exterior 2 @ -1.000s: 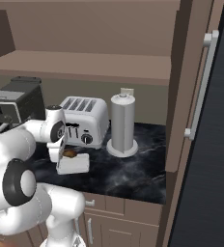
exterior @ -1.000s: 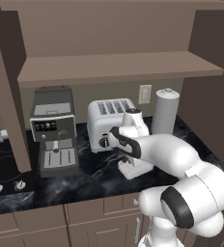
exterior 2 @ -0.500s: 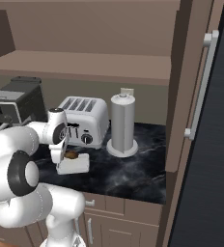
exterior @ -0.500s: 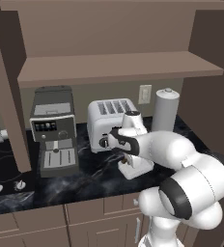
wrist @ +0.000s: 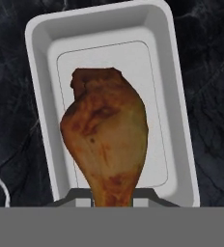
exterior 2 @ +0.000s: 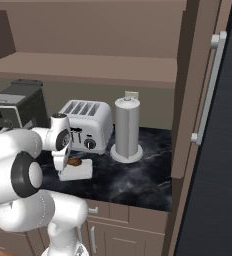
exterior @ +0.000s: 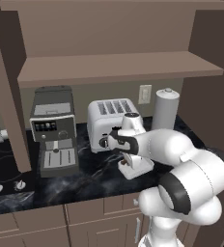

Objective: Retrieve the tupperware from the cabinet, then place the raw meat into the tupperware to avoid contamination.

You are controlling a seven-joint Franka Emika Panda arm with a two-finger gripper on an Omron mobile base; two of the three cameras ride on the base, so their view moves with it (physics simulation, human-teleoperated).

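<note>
**No legible text**

No words, brand names, numbers or signs can be read anywhere. The coffee machine [exterior: 53, 130] has a dark control panel with small pale marks, but they are too blurred to make out. The toaster [exterior: 109, 123] shows knobs with no readable markings. The grey cylinder [exterior 2: 127, 129], the tupperware [wrist: 109, 96] and the cabinet [exterior 2: 198, 100] carry plain surfaces.
</note>
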